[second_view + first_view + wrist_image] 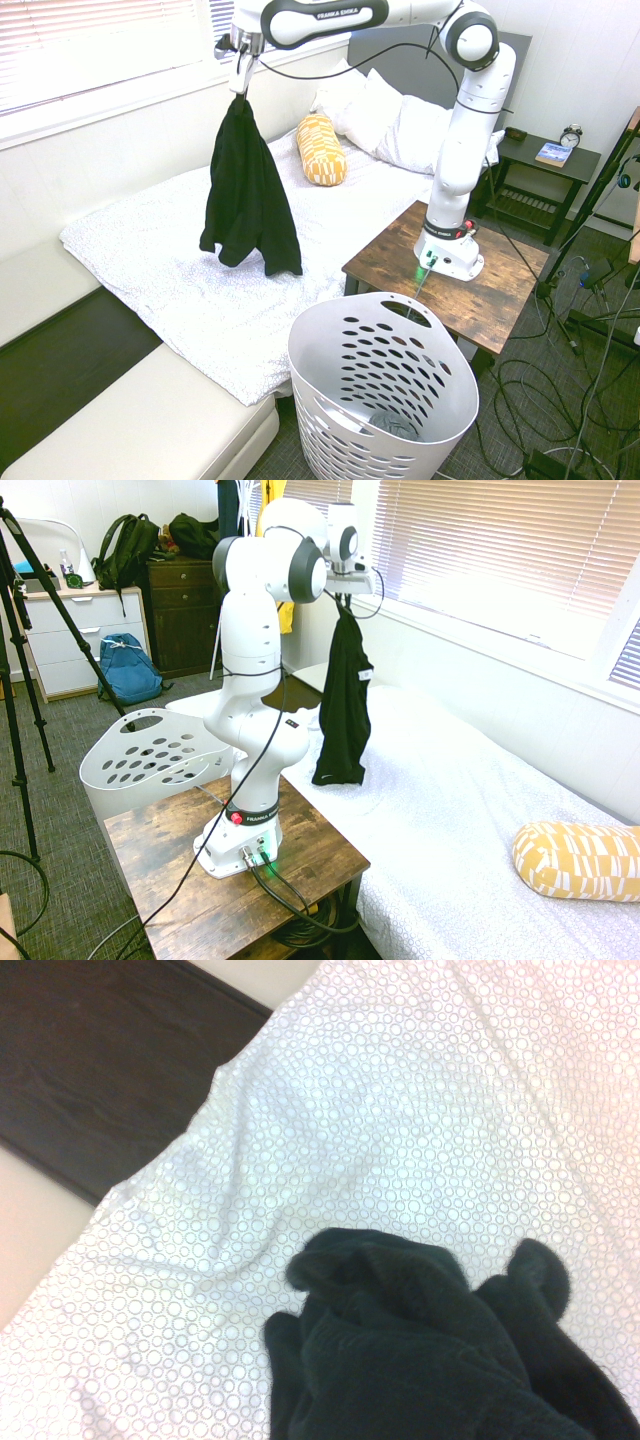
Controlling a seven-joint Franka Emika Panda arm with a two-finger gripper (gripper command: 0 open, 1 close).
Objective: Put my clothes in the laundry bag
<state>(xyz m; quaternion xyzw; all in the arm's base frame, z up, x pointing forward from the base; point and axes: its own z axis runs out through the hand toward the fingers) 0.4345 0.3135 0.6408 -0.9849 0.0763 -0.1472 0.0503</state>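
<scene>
Bright Room, Daylit Exposure

- Light source: window blinds beyond the fingers, glaring; lower panes washed to white.
- Bedsheet, below the fingers: very pale, faint shadows in its creases; pinkish tint in part of wrist view.
- Garment, directly under the fingers: near-black, folds poorly separated; soft detail in wrist view.
- Exterior views: mostly sharp, highlights harsh.

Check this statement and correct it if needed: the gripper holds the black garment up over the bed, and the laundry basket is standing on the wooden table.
The basket's place is wrong: the second exterior view shows the white laundry basket on the floor beside the wooden table. The rest holds: the gripper has the black garment up over the bed.
</scene>
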